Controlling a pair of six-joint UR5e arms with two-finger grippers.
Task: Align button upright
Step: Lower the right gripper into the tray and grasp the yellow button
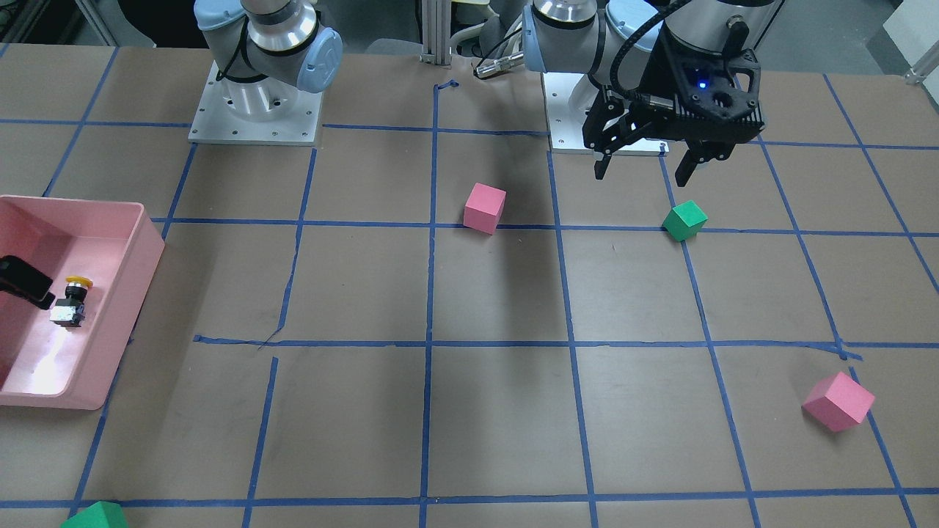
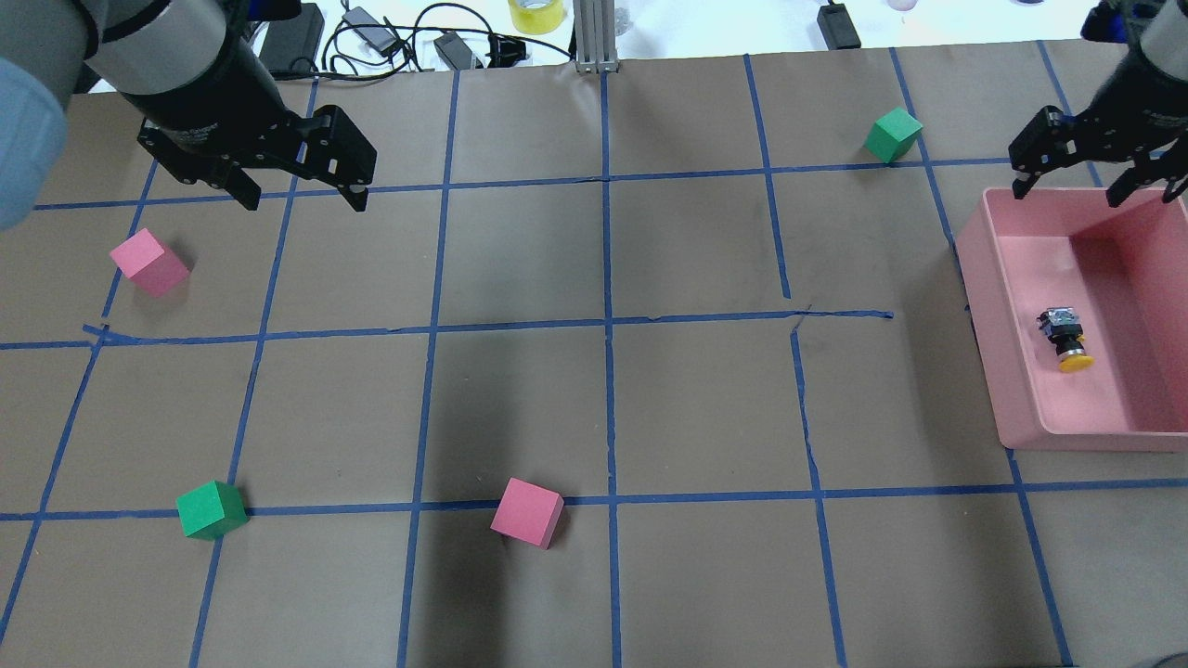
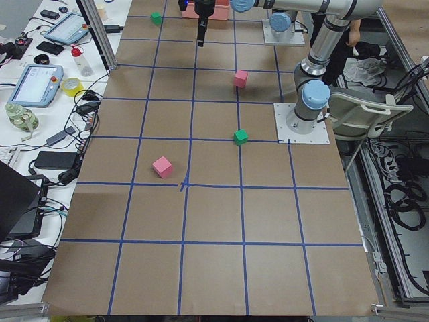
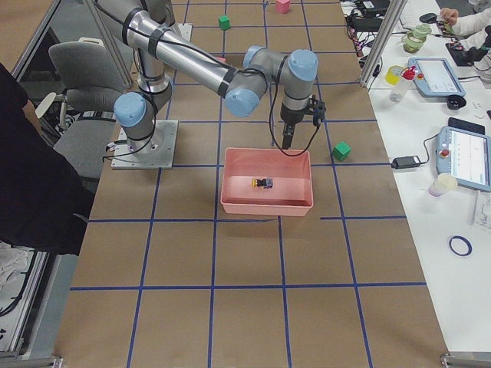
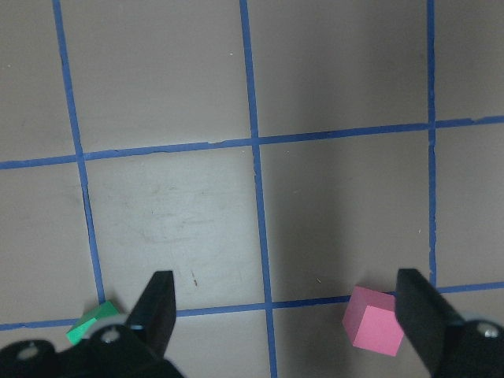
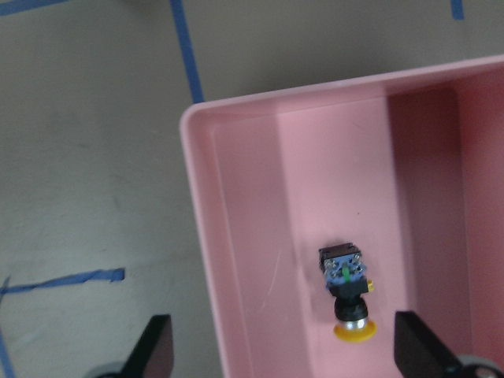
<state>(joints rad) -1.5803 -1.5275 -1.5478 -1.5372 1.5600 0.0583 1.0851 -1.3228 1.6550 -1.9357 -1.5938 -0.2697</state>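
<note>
Button: the button [image 2: 1065, 339] lay on its side on the floor of the pink bin [image 2: 988, 371]. Its yellow cap pointed toward the robot and its grey base away, and it touched no wall.
Right pincer: the right pincer [image 2: 1065, 193] hung above the bin with its fingers wide apart and nothing held. It was well clear of the button.
Left pincer: the left pincer [image 2: 304, 202] was also spread and empty. It hovered over the table [image 2: 520, 260] near a pink cube [image 2: 148, 263], far from the bin.
Step in hand: this looked like the approach, with the button not yet gripped and not yet upright.
Next move: it probably called for lowering into the bin without striking the rim. The fingers would need to straddle the black collar, then turn the button so the base sat down and the cap faced up.
</note>
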